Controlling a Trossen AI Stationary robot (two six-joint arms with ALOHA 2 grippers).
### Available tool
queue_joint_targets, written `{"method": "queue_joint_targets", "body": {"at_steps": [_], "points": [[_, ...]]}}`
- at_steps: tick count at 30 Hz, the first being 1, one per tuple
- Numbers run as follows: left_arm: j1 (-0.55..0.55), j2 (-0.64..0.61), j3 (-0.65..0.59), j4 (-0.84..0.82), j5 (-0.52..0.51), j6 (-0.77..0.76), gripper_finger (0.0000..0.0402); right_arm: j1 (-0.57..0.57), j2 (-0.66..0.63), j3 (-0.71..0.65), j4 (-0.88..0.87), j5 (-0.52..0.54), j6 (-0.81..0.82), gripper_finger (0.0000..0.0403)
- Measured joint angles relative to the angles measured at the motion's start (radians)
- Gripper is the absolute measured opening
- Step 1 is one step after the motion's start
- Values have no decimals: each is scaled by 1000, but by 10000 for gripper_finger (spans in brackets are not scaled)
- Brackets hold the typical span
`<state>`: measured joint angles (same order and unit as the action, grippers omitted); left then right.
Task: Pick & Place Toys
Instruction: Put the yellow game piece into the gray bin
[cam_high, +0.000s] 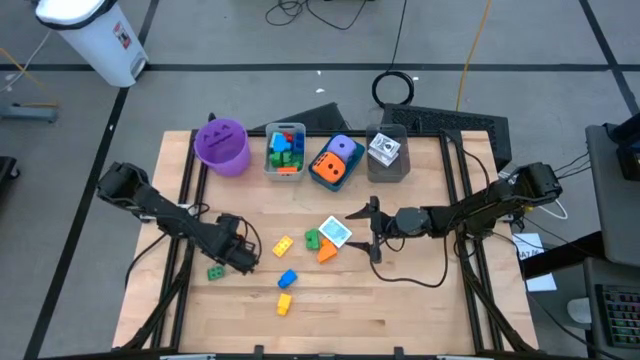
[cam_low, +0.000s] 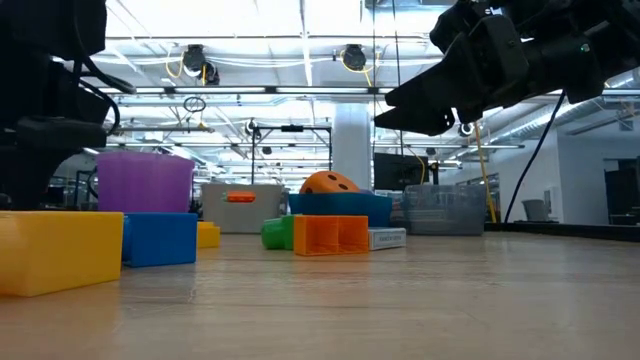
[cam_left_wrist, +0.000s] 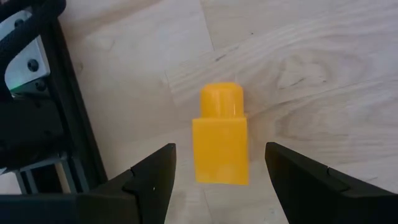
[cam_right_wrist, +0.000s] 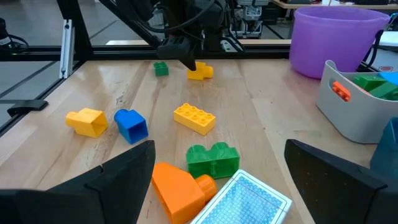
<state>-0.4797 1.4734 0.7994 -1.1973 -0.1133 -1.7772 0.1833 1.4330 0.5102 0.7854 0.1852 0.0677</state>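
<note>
My left gripper (cam_high: 243, 258) points down at the table's left middle, open. A small yellow brick (cam_left_wrist: 220, 142) lies on its side on the wood between its fingers, which stand clear of both its sides. A green brick (cam_high: 217, 272) lies just beside it. My right gripper (cam_high: 370, 230) hangs level at the table's middle, open and holding nothing. In front of it lie loose toys: a white-blue printed piece (cam_right_wrist: 245, 199), an orange brick (cam_right_wrist: 177, 186), a green brick (cam_right_wrist: 212, 159), a flat yellow brick (cam_right_wrist: 194, 117), a blue brick (cam_right_wrist: 131, 124) and another yellow brick (cam_right_wrist: 87, 121).
Along the far edge stand a purple cup (cam_high: 222, 147), a grey bin (cam_high: 285, 172) with bricks, a blue bin (cam_high: 322, 181) holding an orange and a purple die, and a clear bin (cam_high: 388, 172) with a white cube. Bare wood lies toward the near edge.
</note>
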Motion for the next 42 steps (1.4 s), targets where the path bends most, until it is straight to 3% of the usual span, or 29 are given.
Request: {"method": "queue_joint_targets", "body": {"at_steps": [10, 17, 27, 42], "points": [[2, 0, -5, 8, -1, 11, 255, 0, 0, 0, 0, 0, 0, 348], [2, 0, -79, 128, 15, 16, 255, 0, 0, 0, 0, 0, 0, 348], [2, 0, -87, 201, 15, 48, 252, 0, 0, 0, 0, 0, 0, 348], [55, 0, -87, 231, -57, 117, 140, 0, 0, 0, 0, 0, 0, 348]]}}
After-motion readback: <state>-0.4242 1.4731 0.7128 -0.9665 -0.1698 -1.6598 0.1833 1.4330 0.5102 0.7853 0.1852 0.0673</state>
